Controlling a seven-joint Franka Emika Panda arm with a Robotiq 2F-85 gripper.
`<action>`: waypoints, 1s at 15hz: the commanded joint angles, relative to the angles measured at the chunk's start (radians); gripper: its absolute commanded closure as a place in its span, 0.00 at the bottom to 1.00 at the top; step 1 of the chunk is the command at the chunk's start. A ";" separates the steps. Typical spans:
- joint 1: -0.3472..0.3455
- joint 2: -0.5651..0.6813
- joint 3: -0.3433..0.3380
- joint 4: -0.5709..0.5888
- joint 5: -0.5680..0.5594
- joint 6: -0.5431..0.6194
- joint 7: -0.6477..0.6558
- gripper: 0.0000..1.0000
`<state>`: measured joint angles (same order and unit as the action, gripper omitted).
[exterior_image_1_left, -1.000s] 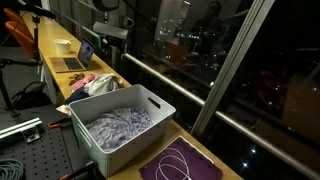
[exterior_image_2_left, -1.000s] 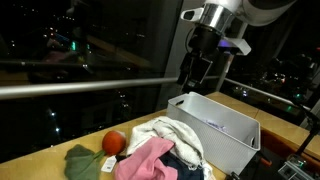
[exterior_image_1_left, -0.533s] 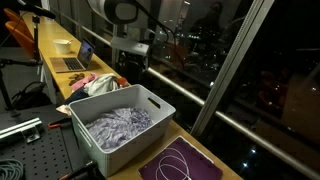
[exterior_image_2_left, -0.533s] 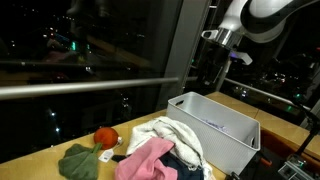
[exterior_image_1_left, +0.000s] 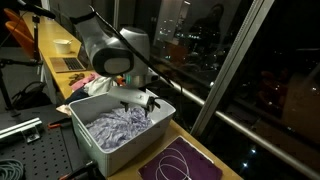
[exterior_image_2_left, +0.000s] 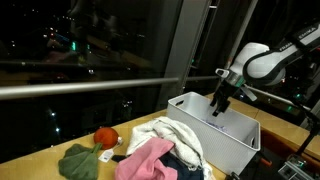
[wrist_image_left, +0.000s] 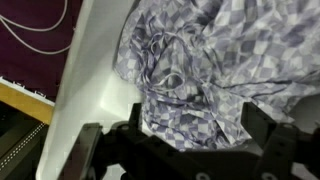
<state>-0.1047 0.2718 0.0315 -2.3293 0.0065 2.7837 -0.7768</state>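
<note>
In the bin (exterior_image_1_left: 96, 150), cloth (exterior_image_1_left: 116, 127) lengthwise

The cloth (wrist_image_left: 200, 70) is checked lilac and white, the bin (wrist_image_left: 85, 100) pale grey, the mat (exterior_image_1_left: 200, 172) purple.

A laboratory inside an office building is suggested: a perforated metal bench (exterior_image_1_left: 28, 150) is seen beside a long desk (exterior_image_1_left: 47, 38) with a laptop (exterior_image_1_left: 74, 62), along tall windows (exterior_image_1_left: 205, 45).
</note>
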 joint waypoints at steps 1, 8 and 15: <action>0.001 0.115 0.005 0.011 -0.054 0.123 0.041 0.00; 0.058 0.280 0.010 0.079 -0.181 0.177 0.180 0.00; 0.047 0.399 0.020 0.158 -0.218 0.160 0.244 0.00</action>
<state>-0.0441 0.6109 0.0498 -2.2250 -0.1707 2.9463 -0.5714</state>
